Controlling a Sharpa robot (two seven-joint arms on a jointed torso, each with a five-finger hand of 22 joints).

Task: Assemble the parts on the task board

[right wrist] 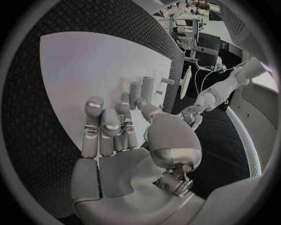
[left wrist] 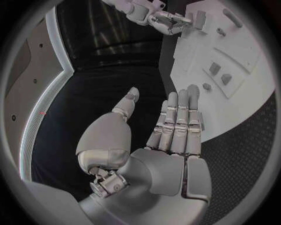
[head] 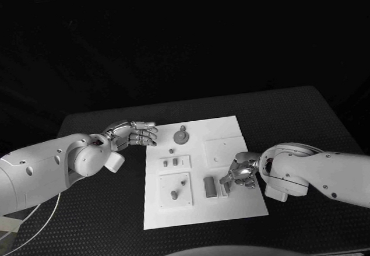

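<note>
On a black desk (head: 99, 227), the right hand (head: 241, 172) pinches a small grey part (head: 226, 187) over the white task board (head: 241, 209), while the left hand (head: 133, 133) hovers empty, fingers extended, at the board's far left edge.

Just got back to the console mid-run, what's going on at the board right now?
The robot is working at the white task board on the black table. Its right hand is down over the board's right side, fingers curled beside an upright grey part; whether it actually grips anything cannot be told. The left hand hangs at the board's upper left edge, fingers straight, holding nothing. Other small parts sit on the board untouched.
</note>
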